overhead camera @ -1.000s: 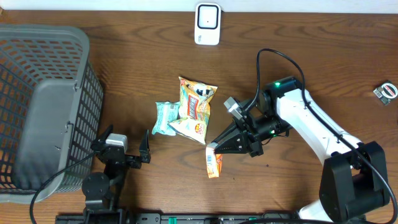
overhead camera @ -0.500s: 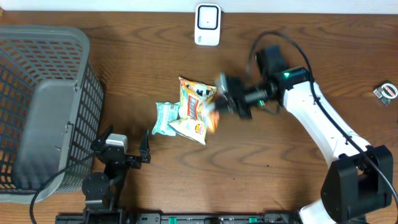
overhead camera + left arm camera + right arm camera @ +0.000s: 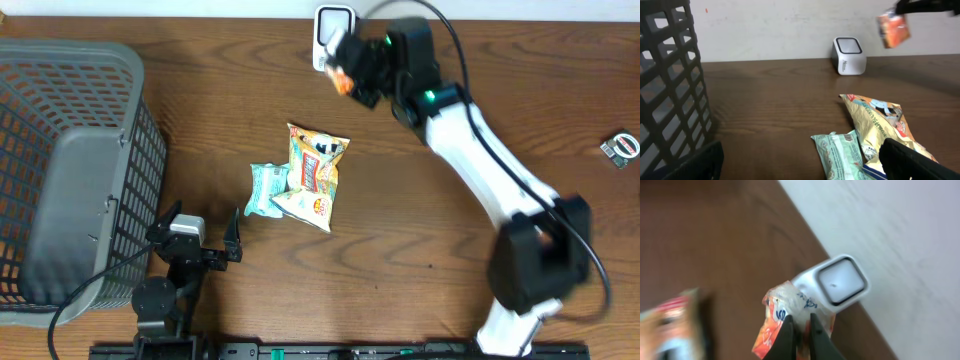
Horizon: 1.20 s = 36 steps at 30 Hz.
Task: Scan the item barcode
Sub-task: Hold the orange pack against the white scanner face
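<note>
The item is a small orange packet (image 3: 342,79), hanging in the air just in front of the white barcode scanner (image 3: 326,28) at the table's far edge. My right gripper (image 3: 354,66) is shut on the packet's top edge. The right wrist view shows the packet (image 3: 781,314) pinched between the dark fingers (image 3: 788,336), with the scanner's window (image 3: 841,282) directly behind it. From the left wrist view the packet (image 3: 893,30) floats up and to the right of the scanner (image 3: 848,56). My left gripper (image 3: 197,228) rests open near the front edge, holding nothing.
A yellow snack bag (image 3: 315,170) and a pale green packet (image 3: 268,190) lie mid-table. A large grey basket (image 3: 70,170) fills the left side. A small round object (image 3: 622,147) sits at the far right edge.
My right arm has moved the orange packet away from the front, swung it over the snack bags and brought it to the scanner. The left arm has stayed still.
</note>
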Each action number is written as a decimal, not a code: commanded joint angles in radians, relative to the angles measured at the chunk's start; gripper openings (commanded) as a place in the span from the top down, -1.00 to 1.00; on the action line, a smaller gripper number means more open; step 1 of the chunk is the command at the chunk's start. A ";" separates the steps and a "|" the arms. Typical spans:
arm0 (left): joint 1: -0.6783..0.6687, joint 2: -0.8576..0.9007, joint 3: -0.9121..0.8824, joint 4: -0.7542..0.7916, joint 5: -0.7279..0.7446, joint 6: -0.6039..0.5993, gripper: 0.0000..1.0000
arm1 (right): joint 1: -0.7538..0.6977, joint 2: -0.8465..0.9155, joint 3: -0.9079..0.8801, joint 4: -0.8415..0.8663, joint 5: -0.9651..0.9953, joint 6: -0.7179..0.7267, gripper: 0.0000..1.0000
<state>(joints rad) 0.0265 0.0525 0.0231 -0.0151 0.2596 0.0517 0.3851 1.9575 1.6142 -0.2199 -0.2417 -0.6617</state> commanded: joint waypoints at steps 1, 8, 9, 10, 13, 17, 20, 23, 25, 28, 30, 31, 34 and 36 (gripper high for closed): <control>0.005 -0.003 -0.019 -0.029 0.009 -0.005 -0.95 | 0.002 0.157 0.213 -0.045 0.160 -0.036 0.99; 0.005 -0.003 -0.019 -0.029 0.009 -0.005 -0.95 | 0.003 0.465 0.667 -0.149 0.328 -0.121 0.99; 0.005 -0.003 -0.019 -0.029 0.008 -0.005 -0.95 | 0.004 0.495 0.710 -0.158 0.350 -0.122 0.98; 0.005 -0.003 -0.019 -0.029 0.009 -0.005 -0.95 | 0.005 0.517 0.740 -0.170 0.364 -0.122 0.98; 0.005 -0.003 -0.019 -0.029 0.009 -0.005 -0.95 | 0.014 0.538 0.801 -0.299 0.356 -0.054 0.89; 0.005 -0.003 -0.019 -0.029 0.009 -0.005 -0.95 | 0.018 0.510 0.829 -0.520 0.192 0.052 -0.11; 0.005 -0.003 -0.019 -0.029 0.009 -0.005 -0.95 | 0.014 0.505 0.829 -0.618 0.032 0.083 -0.26; 0.005 -0.003 -0.019 -0.029 0.009 -0.005 -0.95 | 0.014 0.515 0.823 -0.649 0.005 0.085 -0.41; 0.005 -0.003 -0.019 -0.029 0.009 -0.005 -0.95 | 0.009 0.527 0.821 -0.648 0.008 0.085 -0.45; 0.005 -0.003 -0.019 -0.029 0.009 -0.005 -0.95 | -0.003 0.542 0.820 -0.644 0.011 0.085 -0.54; 0.005 -0.003 -0.019 -0.029 0.009 -0.005 -0.95 | -0.013 0.552 0.818 -0.644 0.009 0.096 -0.50; 0.005 -0.003 -0.019 -0.029 0.009 -0.005 -0.96 | -0.019 0.560 0.818 -0.645 0.001 0.109 -0.46; 0.005 -0.003 -0.019 -0.029 0.008 -0.005 -0.95 | -0.050 0.582 0.817 -0.650 -0.071 0.154 -0.38; 0.005 -0.003 -0.019 -0.029 0.009 -0.005 -0.95 | -0.077 0.602 0.817 -0.652 -0.126 0.199 -0.36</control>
<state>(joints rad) 0.0265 0.0525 0.0231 -0.0151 0.2592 0.0517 0.3508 2.5130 2.4203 -0.8658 -0.2741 -0.5407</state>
